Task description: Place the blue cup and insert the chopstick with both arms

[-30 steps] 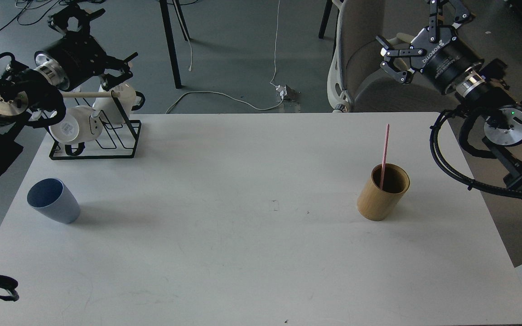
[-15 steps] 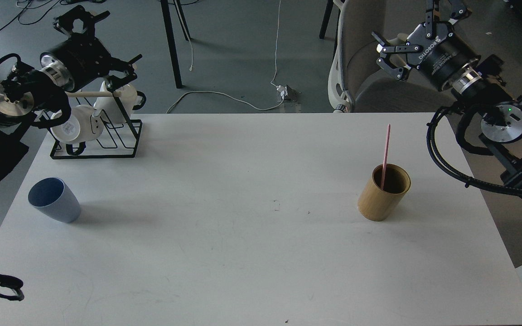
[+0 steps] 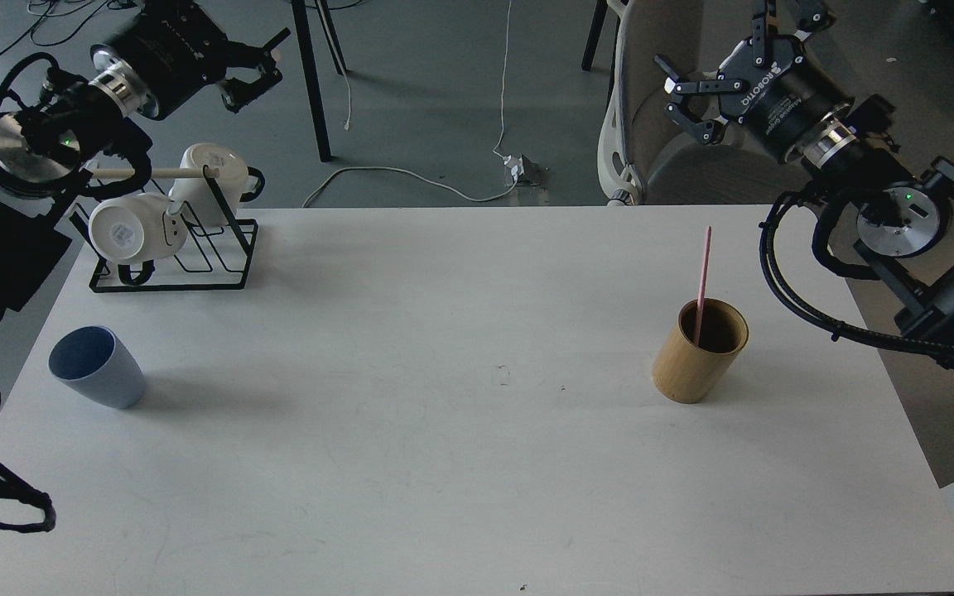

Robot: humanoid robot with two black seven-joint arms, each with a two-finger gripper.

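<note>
Both arms have been swung upward and away from the table (image 3: 477, 513). The left hand (image 3: 257, 62) and right hand (image 3: 684, 103) are spread wide, empty. The blue cup (image 3: 98, 367) stands untouched at the table's left; the pink chopstick (image 3: 702, 277) rests in the wooden cylinder (image 3: 699, 352). No grasp has been begun.

On the bench (image 3: 460, 463) the cup (image 3: 97, 366) stands at the left, before the rack (image 3: 171, 248), with the stick (image 3: 702, 277) inside the cylinder (image 3: 699, 351) at the right.
</note>
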